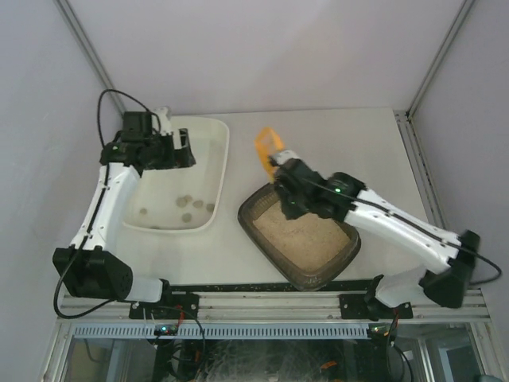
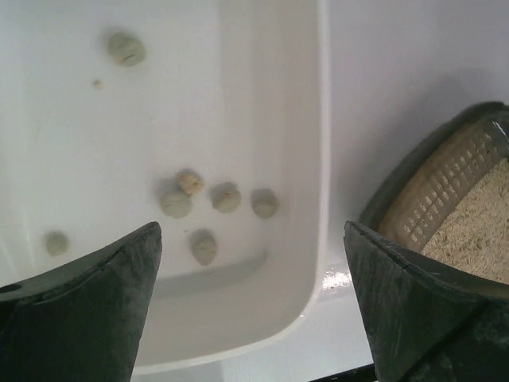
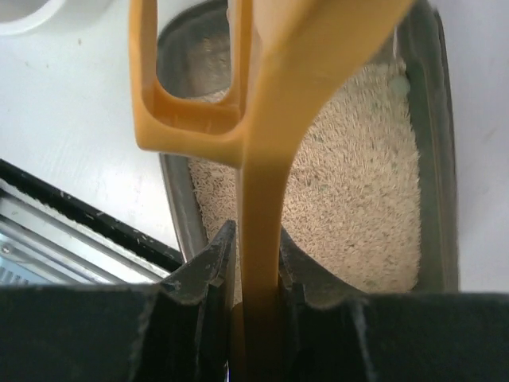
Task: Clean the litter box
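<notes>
The dark brown litter box (image 1: 265,248) sits right of centre, filled with beige litter (image 1: 306,231). My right gripper (image 1: 280,171) is shut on the handle of an orange scoop (image 1: 268,147) and holds it over the box's far corner. In the right wrist view the scoop (image 3: 262,119) stands above the litter, between my shut fingers (image 3: 211,270), with the box rim (image 3: 433,159) to the right. My left gripper (image 1: 184,149) is open and empty over the white tub (image 1: 219,135). Several greenish clumps (image 2: 226,197) lie in the tub (image 2: 322,159). The litter box rim (image 2: 429,191) shows to its right.
A black rail (image 1: 262,286) runs along the near table edge, close to the litter box's near corner. Grey enclosure walls and metal frame posts (image 1: 417,171) bound the table at the back and right. The left arm's cable (image 1: 111,99) loops above the tub.
</notes>
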Controlling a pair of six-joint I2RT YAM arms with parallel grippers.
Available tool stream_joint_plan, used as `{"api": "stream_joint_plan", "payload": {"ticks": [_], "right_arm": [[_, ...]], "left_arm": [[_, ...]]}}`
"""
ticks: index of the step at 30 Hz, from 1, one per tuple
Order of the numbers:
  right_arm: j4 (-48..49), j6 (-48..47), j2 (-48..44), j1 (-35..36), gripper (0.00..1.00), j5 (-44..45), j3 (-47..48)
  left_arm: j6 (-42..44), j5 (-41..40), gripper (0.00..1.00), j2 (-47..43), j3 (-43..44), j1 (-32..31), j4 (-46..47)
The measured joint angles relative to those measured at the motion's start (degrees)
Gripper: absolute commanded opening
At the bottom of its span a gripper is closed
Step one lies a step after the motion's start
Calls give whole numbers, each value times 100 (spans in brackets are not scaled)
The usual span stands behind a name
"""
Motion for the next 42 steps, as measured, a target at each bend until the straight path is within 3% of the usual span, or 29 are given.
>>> {"api": "stream_joint_plan", "payload": {"ticks": [4,9,17,27,30,32,33,34,37,38,42], "right_arm": [[424,533,-1220,-909,0,-999,-1725],[466,841,-1609,-1357,0,-1985,-3060],[953,826,-1685,-1565,0,-3034,-3698],[1047,782,-933,-1578,0,-4028,-4000],[994,741,-699,-1572,21,-4039,-4009],[984,730,-662,-1539,42,-3960,-4009],[953,734,-669,-1515,64,-3877,-3998],[855,713,-675,-1464,73,-3713,-3945],[466,719,-686,-1381,80,-3209,-3582],[363,715,-697,-1366,97,-3086,-3434],[-116,730,-774,-1209,100,-2323,-2516]], "left_arm": [[-92,-527,100,2,-2,-988,201],[-236,-970,100,243,125,-1351,361],[-234,-1628,100,990,511,-1460,385],[-284,-1633,100,426,31,-1510,697],[-282,-1633,100,11,-258,-1510,772],[-284,-1633,100,-245,-437,-1510,848],[-286,-1633,100,-354,-516,-1510,885],[-289,-1635,100,-452,-597,-1510,935],[-332,-1624,100,-643,-833,-1510,1045],[-337,-1609,100,-675,-898,-1508,1056],[-378,-1523,100,-750,-1082,-1508,1060]]}}
